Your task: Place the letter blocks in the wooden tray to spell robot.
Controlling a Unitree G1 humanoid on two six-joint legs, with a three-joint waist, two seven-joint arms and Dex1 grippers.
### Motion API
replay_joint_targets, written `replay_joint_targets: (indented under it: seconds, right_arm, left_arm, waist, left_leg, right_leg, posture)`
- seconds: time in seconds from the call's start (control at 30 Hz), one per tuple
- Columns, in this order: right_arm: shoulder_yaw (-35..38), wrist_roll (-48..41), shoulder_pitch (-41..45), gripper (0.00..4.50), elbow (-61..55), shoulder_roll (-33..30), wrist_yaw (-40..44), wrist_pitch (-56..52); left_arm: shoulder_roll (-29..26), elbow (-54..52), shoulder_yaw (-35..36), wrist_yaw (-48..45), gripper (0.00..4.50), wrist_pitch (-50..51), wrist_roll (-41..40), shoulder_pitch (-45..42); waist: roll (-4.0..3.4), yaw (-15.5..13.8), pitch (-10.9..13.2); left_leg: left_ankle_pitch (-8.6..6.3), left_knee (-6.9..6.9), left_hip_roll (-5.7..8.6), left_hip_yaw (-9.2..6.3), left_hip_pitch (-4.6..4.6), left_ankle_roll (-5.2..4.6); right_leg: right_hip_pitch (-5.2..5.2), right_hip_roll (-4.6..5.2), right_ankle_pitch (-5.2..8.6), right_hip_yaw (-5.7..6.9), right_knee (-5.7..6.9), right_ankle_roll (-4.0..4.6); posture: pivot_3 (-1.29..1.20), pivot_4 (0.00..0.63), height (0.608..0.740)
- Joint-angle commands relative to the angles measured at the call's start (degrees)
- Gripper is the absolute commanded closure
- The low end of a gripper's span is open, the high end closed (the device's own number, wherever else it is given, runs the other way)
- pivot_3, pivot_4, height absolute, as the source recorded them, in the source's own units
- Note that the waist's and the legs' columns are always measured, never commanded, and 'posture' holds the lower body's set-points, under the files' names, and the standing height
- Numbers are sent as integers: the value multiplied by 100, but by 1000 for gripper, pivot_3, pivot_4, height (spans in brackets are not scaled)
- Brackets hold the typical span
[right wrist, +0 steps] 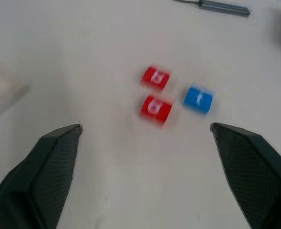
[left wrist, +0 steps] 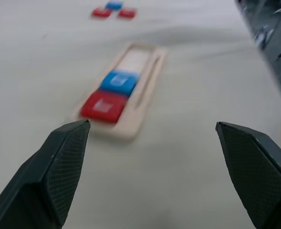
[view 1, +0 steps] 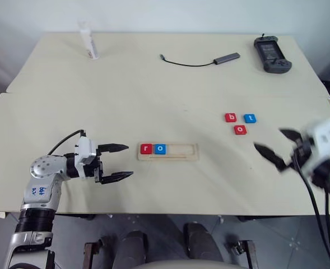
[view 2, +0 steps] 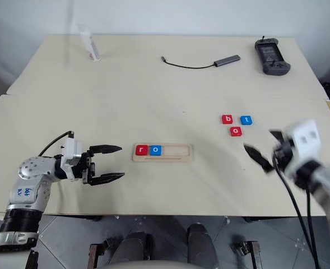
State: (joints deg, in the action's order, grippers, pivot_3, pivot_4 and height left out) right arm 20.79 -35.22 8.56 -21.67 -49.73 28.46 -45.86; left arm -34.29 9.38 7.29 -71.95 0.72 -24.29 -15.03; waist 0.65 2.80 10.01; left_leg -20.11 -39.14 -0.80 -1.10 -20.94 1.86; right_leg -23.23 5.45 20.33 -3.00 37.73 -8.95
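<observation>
The wooden tray (view 1: pixel 168 152) lies near the table's front middle. A red r block (view 1: pixel 146 148) and a blue o block (view 1: pixel 160 148) fill its left end; the rest of the groove is bare. A red b block (view 1: pixel 230 117), a blue t block (view 1: pixel 250 118) and a red o block (view 1: pixel 240 129) lie loose to the right. My left gripper (view 1: pixel 121 162) is open just left of the tray, pointing at it. Open and holding nothing, my right gripper (view 1: pixel 275 148) hovers right of the loose blocks.
At the back of the table lie a black cable with a grey adapter (view 1: pixel 226 57), a dark handheld controller (view 1: pixel 272 54) and a white tube (view 1: pixel 89 42). The table's front edge runs just below both grippers.
</observation>
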Motion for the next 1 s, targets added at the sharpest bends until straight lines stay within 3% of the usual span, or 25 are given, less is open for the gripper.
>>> replay_joint_targets:
  seconds: [0.03, 0.23, 0.77, 1.0]
  right_arm:
    - [-569, 53, 774, 0, 538, -106, -264, -1083]
    - [-1335, 676, 1942, 0, 1514, 107, -502, -1351]
    - [-1160, 910, 2295, 0, 1448, 736, -658, -1443]
    - [-1706, 1623, 3552, 0, 3076, 1625, -1118, -1065]
  left_arm:
    - [11, -332, 208, 240, 21, 67, -214, 36]
    - [28, -686, 214, 448, 21, 219, -288, 217]
    - [237, -817, 153, 988, 21, 327, -250, 121]
    - [391, -770, 48, 1155, 21, 243, -156, -30]
  waist:
    - [0, -64, 0]
    - [-1, -121, 0]
    - [-1, -76, 0]
    - [-1, 42, -1]
  left_leg:
    - [2, 3, 2, -5, -13, 3]
    - [-12, -1, 29, 11, -40, -21]
    - [-16, -3, 33, 11, -51, -29]
    - [-10, -5, 33, 10, -44, -19]
  right_leg:
    - [-9, -1, 0, 4, 2, 3]
    - [-27, 32, -6, -2, 2, -6]
    - [-29, 34, -8, 13, -6, -10]
    - [-28, 32, -8, 15, -5, -10]
  posture:
    - [0, 150, 740]
    - [0, 150, 740]
    - [0, 150, 740]
    - [0, 150, 740]
